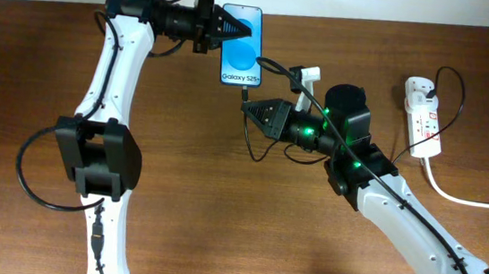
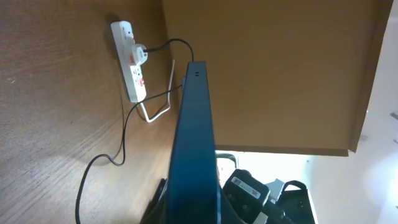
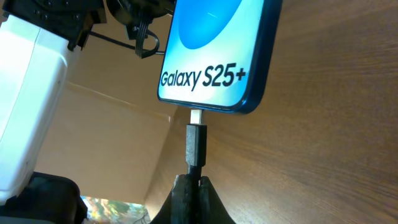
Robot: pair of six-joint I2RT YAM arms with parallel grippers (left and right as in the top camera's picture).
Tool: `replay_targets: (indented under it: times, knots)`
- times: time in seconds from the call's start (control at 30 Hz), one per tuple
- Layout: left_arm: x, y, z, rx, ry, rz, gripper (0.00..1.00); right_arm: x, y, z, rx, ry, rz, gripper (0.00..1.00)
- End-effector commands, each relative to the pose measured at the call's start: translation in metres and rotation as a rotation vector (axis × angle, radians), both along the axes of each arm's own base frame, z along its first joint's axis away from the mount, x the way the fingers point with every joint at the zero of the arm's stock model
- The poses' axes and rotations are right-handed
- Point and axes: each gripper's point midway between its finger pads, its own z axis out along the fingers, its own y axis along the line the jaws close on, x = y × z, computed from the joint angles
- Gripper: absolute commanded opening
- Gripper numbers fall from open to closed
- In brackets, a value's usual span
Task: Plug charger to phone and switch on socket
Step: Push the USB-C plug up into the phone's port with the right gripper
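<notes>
Brown wood-grain table (image 1: 36, 63) lies beneath everything. The phone (image 1: 241, 51) is held well above the table, screen up, with the pale wall just beyond its top. The left fingers (image 1: 228, 29) are clamped on its left side, and that arm runs up the left of the view. The right fingers (image 3: 185, 199) are pressed together on the charger (image 3: 195, 144) plug. The plug's silver tip meets the phone's bottom edge and still shows, so I cannot tell if it is seated.

The charger's thin cable (image 2: 124, 137) loops loosely over the wood around the right arm and trails off toward the socket (image 1: 424, 114). The socket lies well apart near the right edge, and its thick white cord (image 1: 463, 199) runs off to the right. The bulky black right wrist stands between phone and socket. Bare wood stretches along the near side and between the two arms.
</notes>
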Motion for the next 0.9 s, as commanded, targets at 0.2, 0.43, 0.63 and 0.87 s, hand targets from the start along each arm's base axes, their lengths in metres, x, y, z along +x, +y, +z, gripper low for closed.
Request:
replay_targets:
  times: [0.2,0.43,0.63,0.87]
  knots:
    - [-0.01,-0.013,0.016,-0.031,-0.04,-0.047,0.0,0.002,-0.002,0.001,-0.001,-0.013,0.001,0.04]
    - [-0.011,-0.013,0.016,-0.031,-0.04,-0.047,0.0,0.002,-0.002,0.001,-0.001,-0.013,0.0,0.04]
    - [-0.011,-0.013,0.016,-0.031,-0.04,-0.048,0.0,0.008,-0.005,0.001,0.0,-0.002,-0.042,0.04]
    - [-0.015,-0.023,0.015,-0.028,-0.04,-0.065,0.0,0.018,-0.008,0.011,0.029,-0.03,-0.098,0.04]
